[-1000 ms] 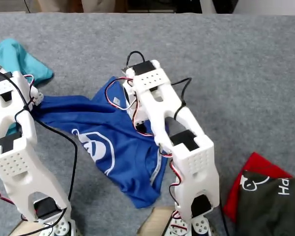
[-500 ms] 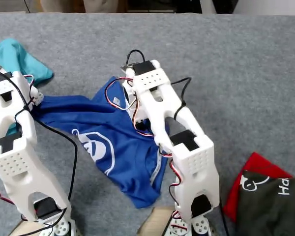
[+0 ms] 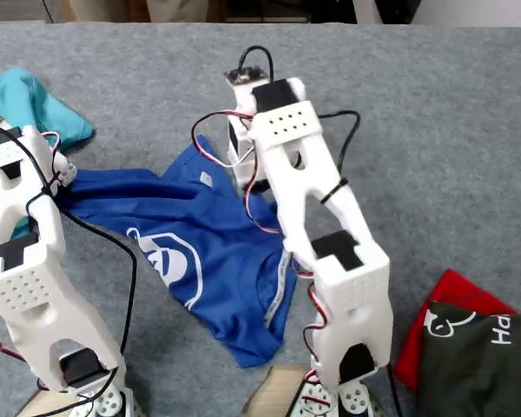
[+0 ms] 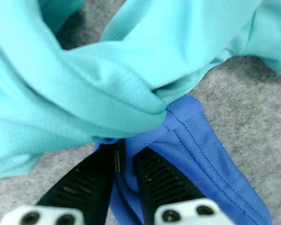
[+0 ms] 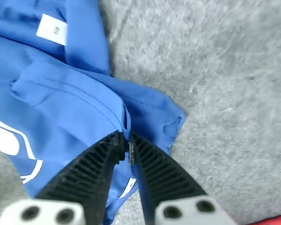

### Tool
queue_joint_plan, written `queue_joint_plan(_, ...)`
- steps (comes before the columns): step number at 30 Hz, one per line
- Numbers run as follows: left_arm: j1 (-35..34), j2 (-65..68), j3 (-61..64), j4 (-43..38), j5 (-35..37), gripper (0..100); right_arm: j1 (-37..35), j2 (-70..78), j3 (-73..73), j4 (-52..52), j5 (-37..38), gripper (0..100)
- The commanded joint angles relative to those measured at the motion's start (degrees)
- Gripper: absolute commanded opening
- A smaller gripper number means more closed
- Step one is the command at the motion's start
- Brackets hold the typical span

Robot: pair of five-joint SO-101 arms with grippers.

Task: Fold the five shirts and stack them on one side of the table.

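Between left claw and right claw, blue shirt.

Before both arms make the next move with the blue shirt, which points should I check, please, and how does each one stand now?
1. The left jaws are shut on the blue shirt: ok, they pinch its corner.
2. The right jaws are shut on the blue shirt: ok, they pinch a fold near its edge.
3. The teal shirt is free of the blue shirt: not ok, it lies over the gripped corner.
4. The blue shirt is flat: not ok, it lies crumpled.
5. The red shirt and the dark shirt are apart from the blue shirt: ok.
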Motion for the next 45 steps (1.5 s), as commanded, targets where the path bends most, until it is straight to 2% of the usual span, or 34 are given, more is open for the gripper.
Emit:
queue_joint_plan(1, -0.9, -0.5, -3.2, -0.5, 0.4, 2, 0.9, -6.6, -2.6, 1.1, -0.1, 3.0)
queue_joint_plan(11, -0.9, -0.5, -3.0, -0.5, 0.4, 2, 0.8, -10.0, -2.6, 1.0, 1.6, 3.0)
queue_joint_plan(14, -0.9, -0.5, -3.0, -0.5, 0.4, 2, 0.8, -10.0, -1.8, -2.1, 1.5, 3.0)
queue_joint_plan(20, -0.9, -0.5, -3.1, -0.5, 0.6, 2, 3.8, -10.1, 5.8, -16.6, 1.0, 3.0)
queue_joint_plan(24, -0.9, -0.5, -3.2, -0.5, 0.6, 2, 5.3, -10.2, 11.9, -27.7, -5.6, 3.0)
queue_joint_plan(26, -0.6, -0.4, -3.1, -1.2, 0.6, 3, 8.3, -10.0, 15.6, -34.5, -6.2, 2.9)
queue_joint_plan(29, 0.4, 0.7, -3.3, -1.1, 0.8, 10, 14.8, -10.5, 20.7, -45.5, -6.3, 2.9)
queue_joint_plan(34, 2.2, 0.7, -9.7, 4.4, 7.6, 24, 24.7, -9.9, 23.9, -55.9, -6.3, 2.9)
queue_joint_plan(39, 2.9, 1.4, -24.8, 12.0, 14.8, 26, 32.3, -9.7, 30.8, -69.9, -6.3, 2.7)
queue_joint_plan(45, 5.1, 1.5, -30.6, 12.9, 19.6, 25, 30.7, -7.7, 31.3, -71.5, -5.0, 2.8)
